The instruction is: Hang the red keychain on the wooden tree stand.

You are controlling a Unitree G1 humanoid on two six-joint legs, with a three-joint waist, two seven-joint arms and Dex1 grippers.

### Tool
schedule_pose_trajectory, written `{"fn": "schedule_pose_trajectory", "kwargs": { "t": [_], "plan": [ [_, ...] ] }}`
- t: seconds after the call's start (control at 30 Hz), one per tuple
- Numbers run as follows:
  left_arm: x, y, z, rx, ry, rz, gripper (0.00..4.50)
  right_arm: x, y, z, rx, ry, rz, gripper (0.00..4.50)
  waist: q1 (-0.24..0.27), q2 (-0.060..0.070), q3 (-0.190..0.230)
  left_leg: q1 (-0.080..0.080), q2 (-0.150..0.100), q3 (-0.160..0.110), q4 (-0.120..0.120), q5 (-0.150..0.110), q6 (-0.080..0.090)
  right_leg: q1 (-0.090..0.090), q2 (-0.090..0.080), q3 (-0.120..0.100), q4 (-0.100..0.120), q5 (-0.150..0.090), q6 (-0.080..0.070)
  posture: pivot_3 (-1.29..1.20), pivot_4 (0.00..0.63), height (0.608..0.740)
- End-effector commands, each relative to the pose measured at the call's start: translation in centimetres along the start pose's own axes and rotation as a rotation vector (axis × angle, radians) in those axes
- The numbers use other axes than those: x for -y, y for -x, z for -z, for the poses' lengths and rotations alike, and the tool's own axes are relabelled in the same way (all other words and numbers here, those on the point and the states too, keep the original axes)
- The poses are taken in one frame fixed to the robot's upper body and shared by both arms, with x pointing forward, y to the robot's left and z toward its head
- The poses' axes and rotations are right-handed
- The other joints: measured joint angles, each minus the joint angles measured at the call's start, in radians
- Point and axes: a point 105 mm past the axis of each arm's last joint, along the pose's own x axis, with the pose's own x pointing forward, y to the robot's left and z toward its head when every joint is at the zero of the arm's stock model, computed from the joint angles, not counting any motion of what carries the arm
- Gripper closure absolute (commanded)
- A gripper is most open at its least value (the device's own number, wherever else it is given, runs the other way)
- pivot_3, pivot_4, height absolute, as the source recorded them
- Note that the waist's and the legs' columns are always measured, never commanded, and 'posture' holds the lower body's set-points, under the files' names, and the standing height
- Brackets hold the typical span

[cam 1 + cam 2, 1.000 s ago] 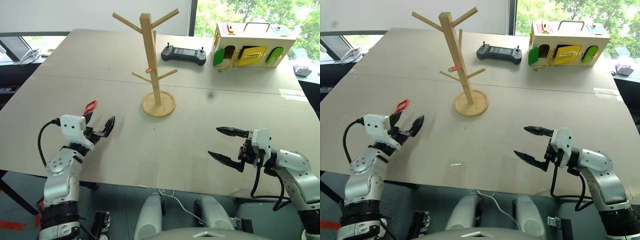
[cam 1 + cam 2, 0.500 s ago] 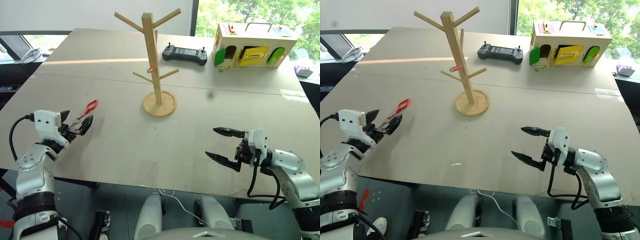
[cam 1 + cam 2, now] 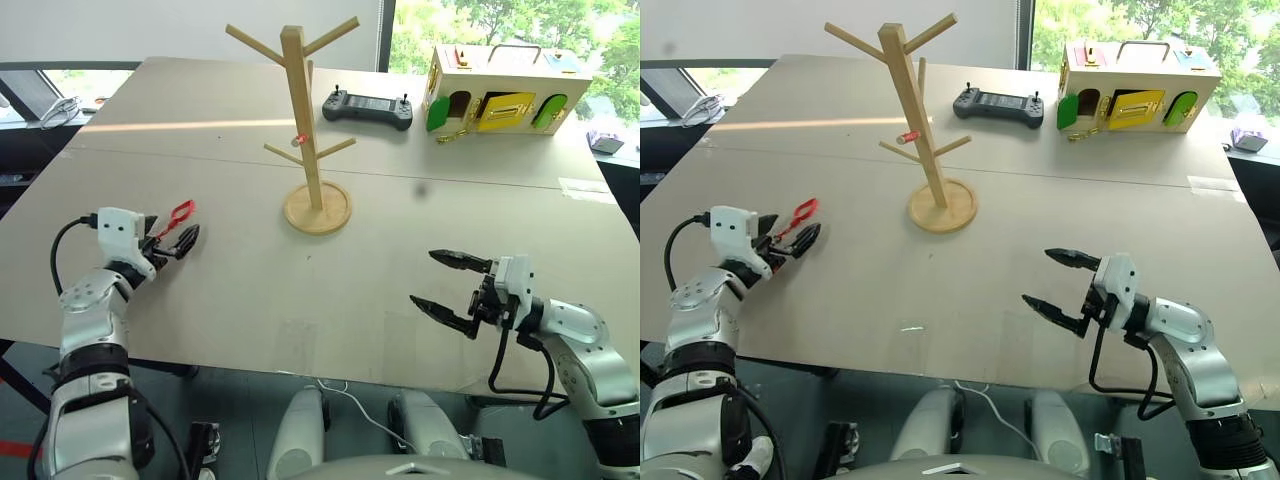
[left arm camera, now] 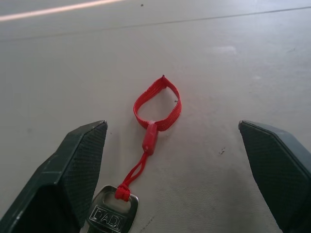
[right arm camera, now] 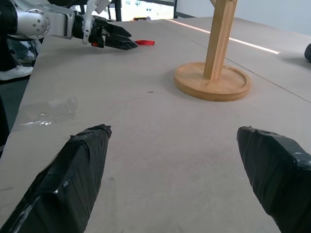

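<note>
The red keychain (image 4: 158, 104) lies flat on the table at the left, its red loop farther out and its silvery key (image 4: 114, 216) nearer my left gripper. That left gripper (image 3: 175, 240) is open, its fingers (image 4: 77, 165) spread wide on either side of the key end without gripping it. The wooden tree stand (image 3: 302, 120) stands upright mid-table on its round base (image 3: 318, 208), well to the right of the keychain. Low over the table's near right part, my right gripper (image 3: 423, 278) is open with nothing in it.
A black handheld controller (image 3: 367, 107) and a wooden box with coloured doors (image 3: 505, 85) sit at the far right. A tiny red bit (image 3: 300, 138) hangs on the stand's post. The table's front edge (image 3: 300, 372) runs just below both grippers.
My left gripper has shifted left and toward the keychain, so its open fingers now flank the key end. The right arm has stayed put.
</note>
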Motion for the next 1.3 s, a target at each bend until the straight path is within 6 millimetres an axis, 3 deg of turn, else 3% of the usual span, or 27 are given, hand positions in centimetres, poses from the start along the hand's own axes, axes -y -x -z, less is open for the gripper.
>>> {"fn": "schedule_pose_trajectory", "kwargs": {
  "t": [0.03, 0.33, 0.6, 0.63, 0.83, 1.0, 1.2, 1.3],
  "plan": [
    [-0.7, 0.1, -0.5, 0.004, -0.031, -0.009, 0.0, 0.1, 0.2, -1.5, 0.039, 0.046, 0.022, 0.06, 0.0, 0.0, 0.0, 0.0, 0.0, 0.0, 0.0, 0.0, 0.0, 0.0, 0.0, 0.0, 0.0, 0.0, 0.0, 0.0, 0.15, 0.74],
    [-1.1, 0.3, 0.4, -0.023, -0.004, -0.026, 0.0, 0.6, 0.3, -1.7, 0.042, 0.05, 0.055, 0.06, -0.001, 0.0, 0.0, 0.001, 0.0, 0.0, 0.0, 0.0, 0.0, 0.0, 0.0, 0.0, 0.001, 0.0, 0.0, 0.0, 0.15, 0.74],
    [-0.9, 0.3, 0.7, -0.031, 0.027, -0.02, 3.64, 1.1, 0.2, -2.0, 0.053, 0.055, 0.075, 0.0, -0.001, 0.0, 0.0, 0.001, 0.0, 0.0, 0.0, 0.0, 0.0, 0.0, 0.0, 0.0, 0.001, 0.0, 0.0, 0.0, 0.15, 0.74],
    [-0.9, 0.3, 0.7, -0.03, 0.032, -0.023, 4.35, 1.2, 0.2, -2.1, 0.052, 0.056, 0.077, 0.0, -0.001, 0.0, 0.0, 0.001, 0.0, 0.0, 0.0, 0.0, 0.0, 0.0, 0.0, 0.0, 0.001, 0.0, 0.0, 0.0, 0.15, 0.74],
    [-0.4, 0.1, 0.5, -0.015, 0.036, -0.01, 4.44, 1.3, 0.2, -2.0, 0.05, 0.058, 0.086, 0.0, -0.001, 0.0, 0.0, 0.001, 0.0, 0.0, 0.0, 0.0, 0.0, 0.0, 0.0, 0.0, 0.001, 0.0, 0.0, 0.0, 0.15, 0.74],
    [1.1, 0.0, -1.7, 0.106, 0.013, 0.018, 4.44, 1.6, 0.4, -2.1, 0.062, 0.066, 0.113, 0.0, 0.001, 0.0, 0.0, 0.001, 0.0, 0.0, 0.0, 0.0, 0.0, 0.0, 0.0, 0.0, 0.001, 0.0, 0.0, 0.0, 0.15, 0.74],
    [6.4, 0.5, -4.9, 0.246, 0.01, 0.115, 4.44, 2.2, 1.2, -3.2, 0.08, 0.051, 0.125, 0.0, 0.004, 0.0, 0.0, -0.001, 0.0, -0.001, 0.001, 0.0, 0.0, 0.0, -0.001, 0.0, 0.001, 0.0, 0.0, 0.0, 0.15, 0.74],
    [9.8, 0.9, -6.4, 0.312, 0.031, 0.167, 4.44, 2.7, 2.4, -5.5, 0.081, 0.053, 0.099, 0.0, 0.005, 0.0, 0.0, -0.001, 0.0, 0.0, 0.002, 0.0, 0.0, 0.001, -0.001, 0.0, 0.001, 0.0, 0.0, 0.0, 0.15, 0.74]
  ]
}}
